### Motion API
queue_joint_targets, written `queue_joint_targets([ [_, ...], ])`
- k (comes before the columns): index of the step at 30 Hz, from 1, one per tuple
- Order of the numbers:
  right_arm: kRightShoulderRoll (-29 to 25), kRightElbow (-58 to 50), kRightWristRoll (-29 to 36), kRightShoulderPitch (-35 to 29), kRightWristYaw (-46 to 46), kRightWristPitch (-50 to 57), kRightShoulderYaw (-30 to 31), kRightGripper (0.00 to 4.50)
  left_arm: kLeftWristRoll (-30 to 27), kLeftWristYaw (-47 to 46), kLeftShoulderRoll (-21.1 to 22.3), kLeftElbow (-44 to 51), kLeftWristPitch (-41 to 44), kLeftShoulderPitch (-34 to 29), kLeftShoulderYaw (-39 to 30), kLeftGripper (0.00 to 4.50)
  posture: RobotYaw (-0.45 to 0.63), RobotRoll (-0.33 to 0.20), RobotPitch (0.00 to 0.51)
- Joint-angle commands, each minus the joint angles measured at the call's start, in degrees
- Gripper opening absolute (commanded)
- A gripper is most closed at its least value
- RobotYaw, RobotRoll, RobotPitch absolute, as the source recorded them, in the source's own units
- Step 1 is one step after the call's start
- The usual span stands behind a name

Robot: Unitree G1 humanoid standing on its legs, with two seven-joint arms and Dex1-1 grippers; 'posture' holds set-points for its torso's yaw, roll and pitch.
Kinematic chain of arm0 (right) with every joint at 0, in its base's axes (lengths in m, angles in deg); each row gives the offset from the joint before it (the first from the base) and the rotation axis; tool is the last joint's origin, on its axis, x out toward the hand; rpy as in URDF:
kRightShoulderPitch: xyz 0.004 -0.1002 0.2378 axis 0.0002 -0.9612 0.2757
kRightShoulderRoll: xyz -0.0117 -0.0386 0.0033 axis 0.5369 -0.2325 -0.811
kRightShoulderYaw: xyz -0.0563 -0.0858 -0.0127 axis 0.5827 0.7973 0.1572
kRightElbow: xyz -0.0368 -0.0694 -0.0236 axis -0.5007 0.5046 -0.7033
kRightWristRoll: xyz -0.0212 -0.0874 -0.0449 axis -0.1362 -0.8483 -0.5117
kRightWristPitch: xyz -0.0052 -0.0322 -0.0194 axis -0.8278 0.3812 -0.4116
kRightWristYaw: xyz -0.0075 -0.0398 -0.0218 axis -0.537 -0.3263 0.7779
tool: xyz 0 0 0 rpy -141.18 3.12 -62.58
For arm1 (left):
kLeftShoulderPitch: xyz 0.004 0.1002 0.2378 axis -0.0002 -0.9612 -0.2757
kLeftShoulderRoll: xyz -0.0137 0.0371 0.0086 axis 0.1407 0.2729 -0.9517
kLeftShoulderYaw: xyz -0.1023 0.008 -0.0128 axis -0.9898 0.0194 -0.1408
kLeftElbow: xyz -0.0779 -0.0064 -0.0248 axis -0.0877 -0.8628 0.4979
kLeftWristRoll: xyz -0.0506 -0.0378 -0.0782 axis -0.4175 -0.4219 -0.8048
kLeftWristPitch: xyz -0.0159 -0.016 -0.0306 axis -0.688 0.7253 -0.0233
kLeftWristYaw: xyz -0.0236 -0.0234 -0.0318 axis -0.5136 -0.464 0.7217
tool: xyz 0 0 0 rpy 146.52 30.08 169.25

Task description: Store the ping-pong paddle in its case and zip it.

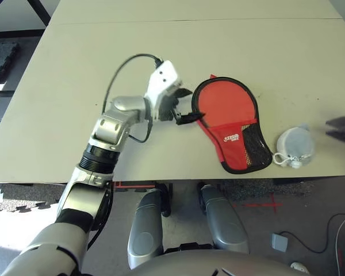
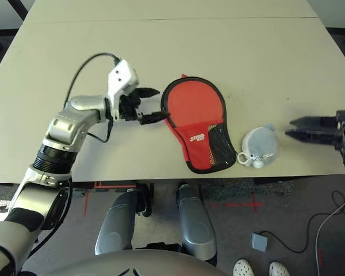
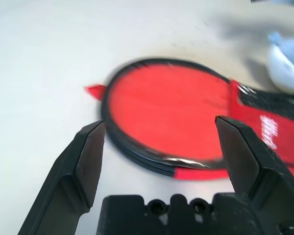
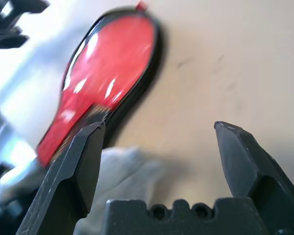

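Observation:
The red case (image 2: 194, 112) lies flat near the table's front edge, with its black zipper rim around the round end and its logo and mesh pocket toward me. The ping-pong paddle is hidden. My left gripper (image 2: 157, 104) stands open just left of the case's round end, its fingertips beside the rim (image 3: 137, 154). My right gripper (image 2: 290, 127) hovers open well to the right, apart from the case (image 4: 112, 68) and pointing toward it. Nothing sits between either pair of fingers.
A grey plush toy (image 2: 259, 146) rests on the table between the case and my right gripper, close to the front edge. A black cable loops over my left wrist (image 1: 123, 69). The tan table (image 2: 218, 46) stretches far behind the case.

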State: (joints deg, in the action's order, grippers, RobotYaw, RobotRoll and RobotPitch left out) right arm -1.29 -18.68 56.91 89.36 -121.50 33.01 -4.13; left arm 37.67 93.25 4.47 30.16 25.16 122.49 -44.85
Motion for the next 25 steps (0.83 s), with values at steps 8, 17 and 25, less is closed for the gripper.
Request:
queue_joint_targets([
  [8, 12.7, 18.1, -4.9, 9.3, 32.0, -28.7, -10.8, 4.48, 5.5, -29.8, -1.8, -13.1, -15.8, -1.0, -16.2, 4.5, -0.16, 0.0, 0.243],
  [17, 17.2, 24.3, -8.7, 9.4, 47.3, -42.1, -12.1, 4.48, 8.9, -43.8, -3.2, -19.4, -28.9, -6.2, -19.6, 4.5, -0.17, 0.0, 0.256],
  [25, 19.5, 24.5, -9.5, 8.5, 48.9, -43.3, -11.4, 4.48, 9.4, -47.4, -3.3, -19.5, -32.2, -10.3, -19.1, 4.5, -0.14, 0.0, 0.268],
])
